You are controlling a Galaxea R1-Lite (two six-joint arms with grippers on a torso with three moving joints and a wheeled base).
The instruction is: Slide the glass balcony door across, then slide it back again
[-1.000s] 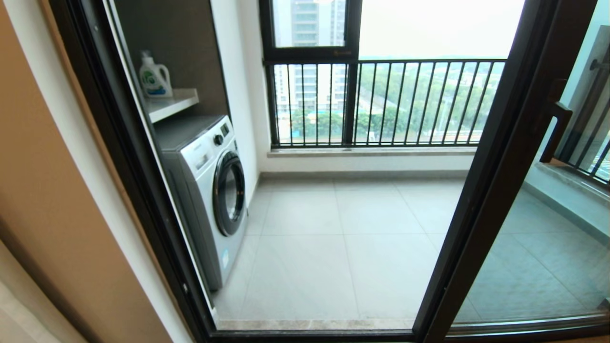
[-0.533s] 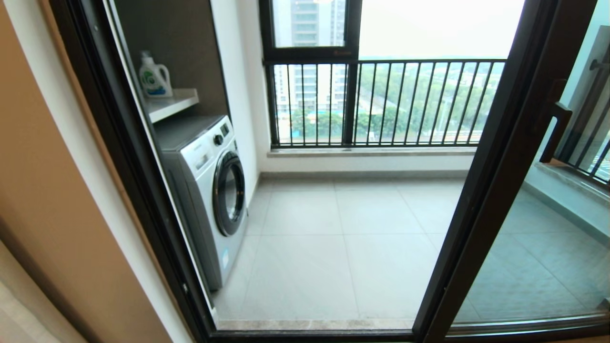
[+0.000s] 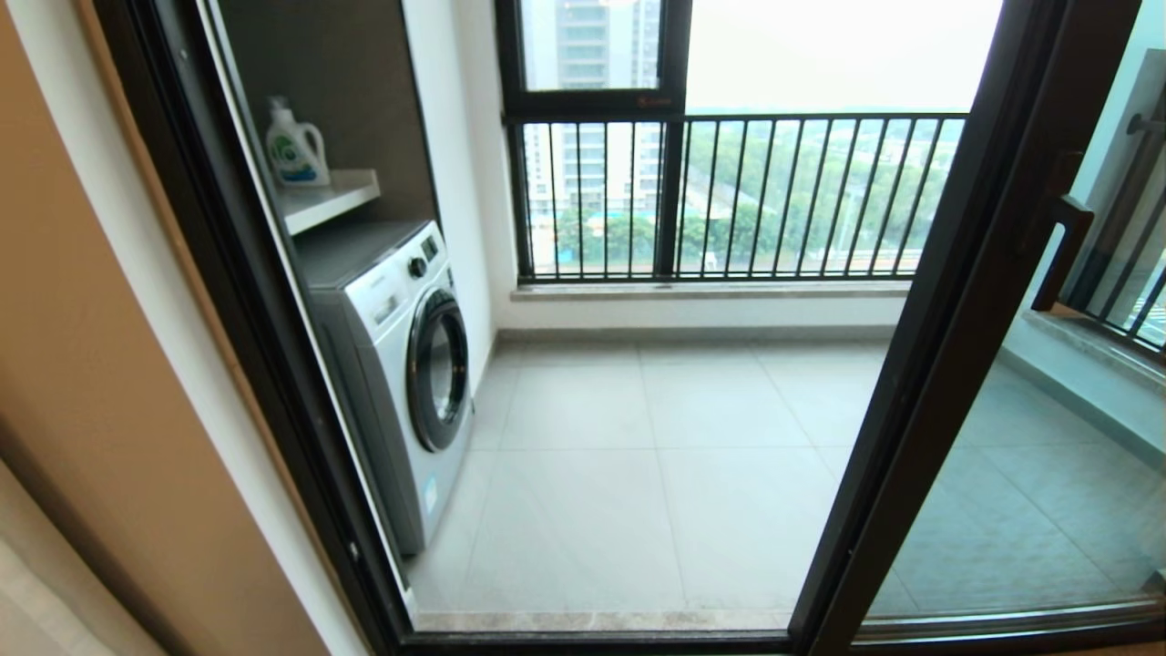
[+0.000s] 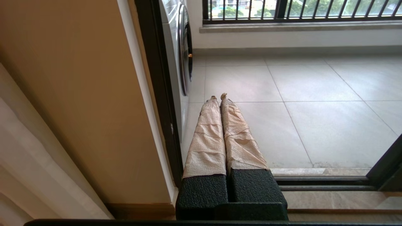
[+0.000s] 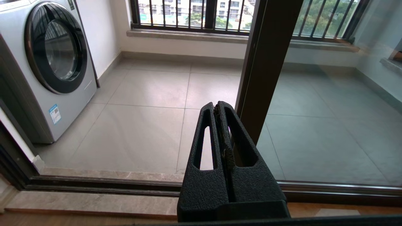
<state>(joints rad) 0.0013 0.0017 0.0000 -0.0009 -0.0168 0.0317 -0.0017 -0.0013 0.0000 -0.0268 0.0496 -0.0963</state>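
Just beyond right gripper (image 5: 220, 108): door (image 5: 267, 56).

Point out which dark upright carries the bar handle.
The glass balcony door upright on the right carries the handle; the left jamb and window post have none.

washing machine (image 3: 401, 364) left, glass balcony door (image 3: 966, 346) right

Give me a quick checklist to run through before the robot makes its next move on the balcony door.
1. Glass balcony door in view, slid toward the robot's right: ok.
2. Bar handle visible and unblocked: ok.
3. Right gripper shut, holding nothing, short of the door's upright: ok.
4. Left gripper shut, near the doorway's left frame: ok.
5. Floor track free of objects where visible: ok.
6. Washing machine stands behind the track, off the door's path: ok.
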